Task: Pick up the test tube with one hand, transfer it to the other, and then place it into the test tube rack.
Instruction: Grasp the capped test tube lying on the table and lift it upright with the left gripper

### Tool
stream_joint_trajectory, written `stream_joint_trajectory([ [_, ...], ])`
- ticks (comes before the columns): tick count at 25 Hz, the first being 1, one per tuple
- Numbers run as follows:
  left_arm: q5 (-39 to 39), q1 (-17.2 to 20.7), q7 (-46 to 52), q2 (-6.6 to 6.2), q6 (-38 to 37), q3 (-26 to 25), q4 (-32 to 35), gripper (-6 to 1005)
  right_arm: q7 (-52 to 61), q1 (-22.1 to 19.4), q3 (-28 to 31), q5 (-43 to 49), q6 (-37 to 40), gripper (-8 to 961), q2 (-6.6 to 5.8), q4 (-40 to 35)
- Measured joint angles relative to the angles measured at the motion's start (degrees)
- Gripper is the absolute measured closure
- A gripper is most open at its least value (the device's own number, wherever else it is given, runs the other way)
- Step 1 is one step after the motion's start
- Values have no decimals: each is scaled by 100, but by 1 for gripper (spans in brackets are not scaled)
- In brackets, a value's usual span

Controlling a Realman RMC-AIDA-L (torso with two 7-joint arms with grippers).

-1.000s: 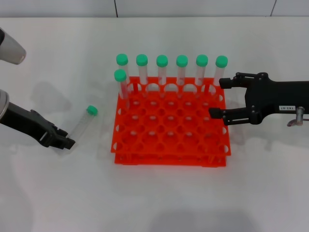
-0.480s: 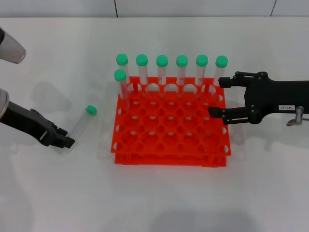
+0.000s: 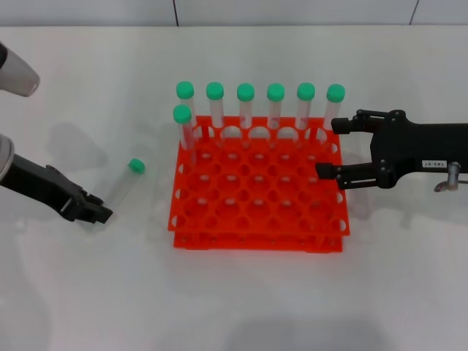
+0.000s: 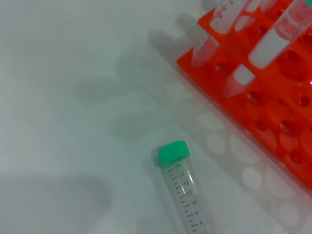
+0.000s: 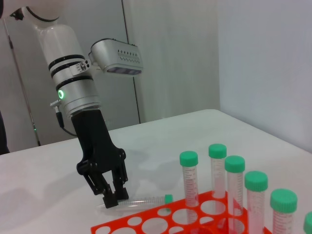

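Tube: test tube (image 3: 122, 186) lies on the white counter (image 3: 241, 292), left of the rack (image 3: 257, 191), green cap pointing away from the robot.
Left hand (image 3: 93, 213): down at the tube's bottom end, pinching it between its fingers.
Right hand (image 3: 327, 147): fingers spread, hovering at the rack's right edge.
Rack: seven capped tubes (image 3: 246, 110) upright along its far side.

Black claws: left claw (image 3: 93, 213) unlabelled, right claw (image 3: 327, 148) white-labelled; silver arms.

Test tube (image 3: 123, 184) nudged slightly left by left gripper (image 3: 93, 213).
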State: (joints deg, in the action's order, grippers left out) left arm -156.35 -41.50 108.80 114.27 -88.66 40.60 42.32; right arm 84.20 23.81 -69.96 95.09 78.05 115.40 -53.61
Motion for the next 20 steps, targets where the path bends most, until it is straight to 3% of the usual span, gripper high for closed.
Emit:
stream_joint_trajectory([
  [20,0,0,1,-21,147,-1,-113,714,-2,0,0,-2,-7,95,0,-1],
])
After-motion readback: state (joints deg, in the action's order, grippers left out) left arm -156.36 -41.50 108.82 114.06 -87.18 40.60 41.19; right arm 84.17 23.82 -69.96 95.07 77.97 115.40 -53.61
